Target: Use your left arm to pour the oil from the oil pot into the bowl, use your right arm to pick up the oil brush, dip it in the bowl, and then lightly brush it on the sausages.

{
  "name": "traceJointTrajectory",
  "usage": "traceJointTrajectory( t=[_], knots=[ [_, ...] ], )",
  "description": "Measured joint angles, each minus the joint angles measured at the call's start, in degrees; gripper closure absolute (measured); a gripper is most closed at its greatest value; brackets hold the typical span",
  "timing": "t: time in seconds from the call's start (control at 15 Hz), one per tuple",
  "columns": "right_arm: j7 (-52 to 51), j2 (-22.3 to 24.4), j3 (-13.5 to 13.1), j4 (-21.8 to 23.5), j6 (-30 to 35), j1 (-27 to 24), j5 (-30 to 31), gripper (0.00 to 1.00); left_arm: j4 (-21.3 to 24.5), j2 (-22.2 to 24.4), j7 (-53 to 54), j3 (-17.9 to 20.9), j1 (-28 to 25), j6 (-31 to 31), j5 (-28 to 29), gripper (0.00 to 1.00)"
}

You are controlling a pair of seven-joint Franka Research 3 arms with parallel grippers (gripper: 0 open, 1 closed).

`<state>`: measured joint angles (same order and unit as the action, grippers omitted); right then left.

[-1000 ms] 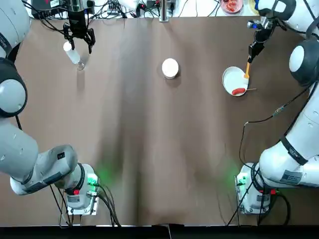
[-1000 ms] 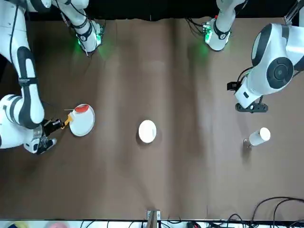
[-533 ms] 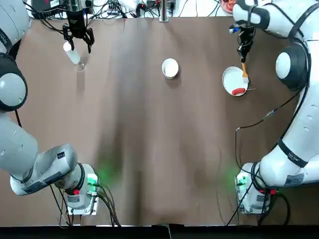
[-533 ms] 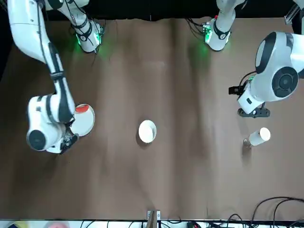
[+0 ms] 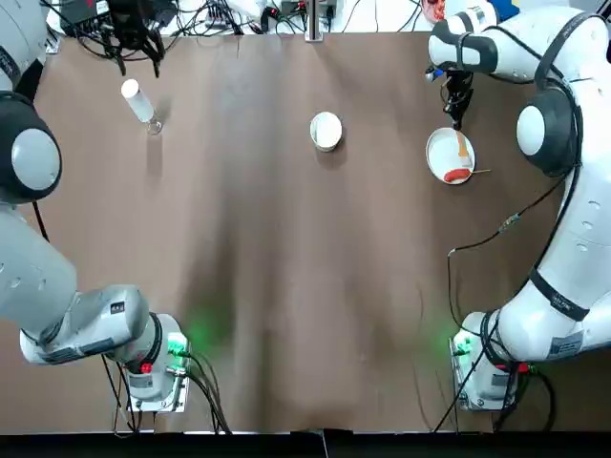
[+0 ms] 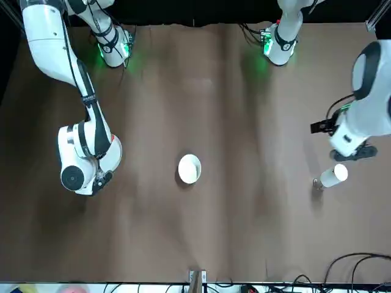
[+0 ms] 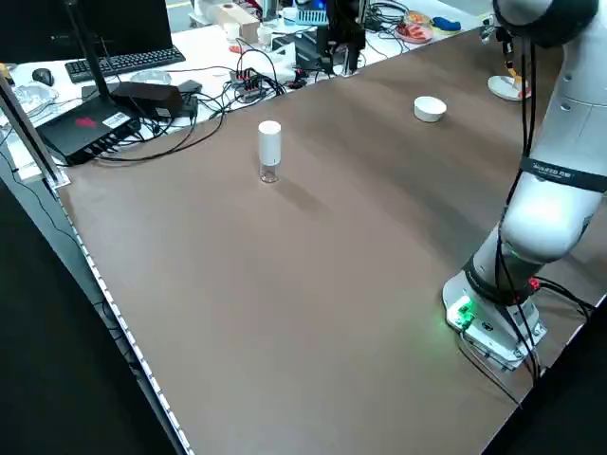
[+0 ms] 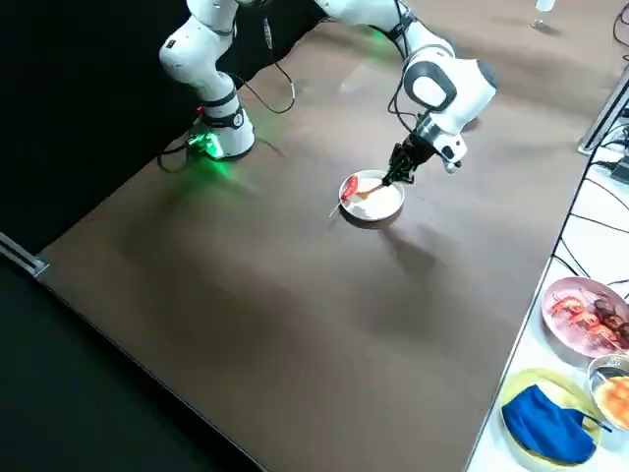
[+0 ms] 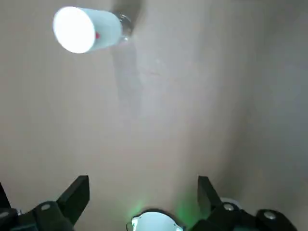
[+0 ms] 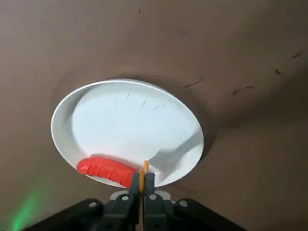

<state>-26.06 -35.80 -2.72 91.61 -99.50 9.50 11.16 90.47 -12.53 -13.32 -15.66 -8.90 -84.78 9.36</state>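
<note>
The right pincer (image 10: 142,192) is closed on the oil brush (image 5: 462,145), with its two fingers pressed together on the thin orange handle. It hangs over the far edge of the white plate (image 5: 439,151), at the far right side of the bench (image 5: 286,267). The brush points down toward the plate. On the plate lies the red sausage (image 10: 105,169), on the side nearer to the robot, and its thin stick reaches out over the rim.

The left pincer (image 9: 143,192) is open, its fingers wide apart and holding nothing. It hovers at the far left corner of the bench. The oil pot (image 5: 136,101) stands upright on the bench near it, apart from the fingers, with its white cap on top.

The small white bowl (image 5: 326,131) sits between the oil pot and the plate, well apart from both.
</note>
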Motion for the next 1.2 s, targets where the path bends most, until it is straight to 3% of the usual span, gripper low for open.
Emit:
traceJointTrajectory(
  t=[0.07, 0.27, 0.47, 0.87, 1.2],
  knots=[
    [0.28, -0.19, 0.02, 0.14, 0.09, 0.0, 0.0, 0.96, -0.34, 0.99, 0.08, 2.78, 1.75, -0.01, -0.54, 0.01],
    [2.31, -0.31, 0.22, 0.53, 1.74, 0.79, -0.04, 0.96, 0.08, 4.26, 0.19, 5.32, 3.91, -0.76, -1.76, 0.01],
    [5.63, -0.31, 0.36, 0.78, 2.58, 3.27, -0.53, 0.96, 3.21, 7.52, 0.21, 9.33, 8.31, -1.24, -1.87, 0.01],
    [10.0, -0.3, 0.4, 0.83, 2.62, 5.94, -4.85, 0.96, 5.7, 8.96, 0.64, 9.05, 7.79, -3.87, -1.9, 0.01],
    [14.91, 0.33, 0.18, -2.32, 2.55, 6.62, -18.82, 0.96, 10.28, 12.32, 0.69, 8.49, 7.8, -8.35, -3.99, 0.01]
  ],
)
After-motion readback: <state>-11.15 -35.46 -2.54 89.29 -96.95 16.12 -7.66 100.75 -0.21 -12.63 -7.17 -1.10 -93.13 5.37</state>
